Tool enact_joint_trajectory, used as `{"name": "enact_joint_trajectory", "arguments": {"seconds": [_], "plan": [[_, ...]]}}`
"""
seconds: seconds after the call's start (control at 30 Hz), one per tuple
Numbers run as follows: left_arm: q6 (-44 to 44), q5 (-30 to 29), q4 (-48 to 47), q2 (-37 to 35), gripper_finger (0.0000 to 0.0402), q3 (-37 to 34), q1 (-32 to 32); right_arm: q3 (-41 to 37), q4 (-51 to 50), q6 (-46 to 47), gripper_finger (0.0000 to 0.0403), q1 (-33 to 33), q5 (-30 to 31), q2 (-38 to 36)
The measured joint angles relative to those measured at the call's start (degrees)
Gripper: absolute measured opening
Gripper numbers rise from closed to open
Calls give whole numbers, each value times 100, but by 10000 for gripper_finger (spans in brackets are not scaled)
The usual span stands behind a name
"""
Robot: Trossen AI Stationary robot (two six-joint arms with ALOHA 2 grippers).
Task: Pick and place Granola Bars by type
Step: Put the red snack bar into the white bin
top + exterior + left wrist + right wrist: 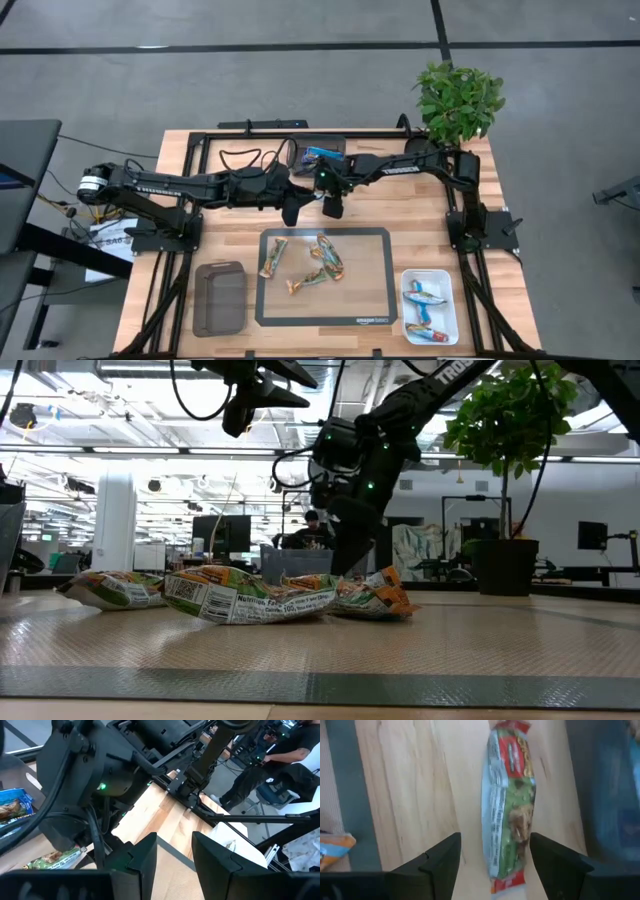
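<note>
Three brown-orange and green wrapped granola bars [308,280] lie on the dark-edged mat [375,318]. Another green-and-red bar [509,805] lies flat on the bare wood between the mat and the far bin. My right gripper [495,860] hangs open just above this bar, one finger on each side of its near end, touching nothing that shows. My left gripper [175,855] is open and raised beside it, over the mat's far edge [290,210]. In the high view the right gripper [333,206] hides the bar.
A white tray [448,300] at the near right holds white, red and blue bars [425,293]. A dark grey bin [220,298] sits at the near left. Another bin [340,142] at the far edge holds blue bars [322,155]. A potted plant [458,100] stands at the far right corner.
</note>
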Motion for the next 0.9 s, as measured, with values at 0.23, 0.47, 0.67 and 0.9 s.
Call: {"name": "enact_joint_trajectory", "arguments": {"seconds": [0.23, 0.47, 0.67, 0.9], "plan": [[-20, -4, -4, 0, 116, 0, 0, 3, -3, -277, 229, -37, 12, 15], [-22, -23, -4, 0, 116, 0, 0, 46, -58, -288, 216, -17, 219, 393], [-44, -24, 18, 0, 116, 0, 0, 25, 25, -293, 185, 113, 567, 393], [-62, -22, 7, 0, 116, 0, 0, 342, 32, -373, 85, 112, 537, 407]]}}
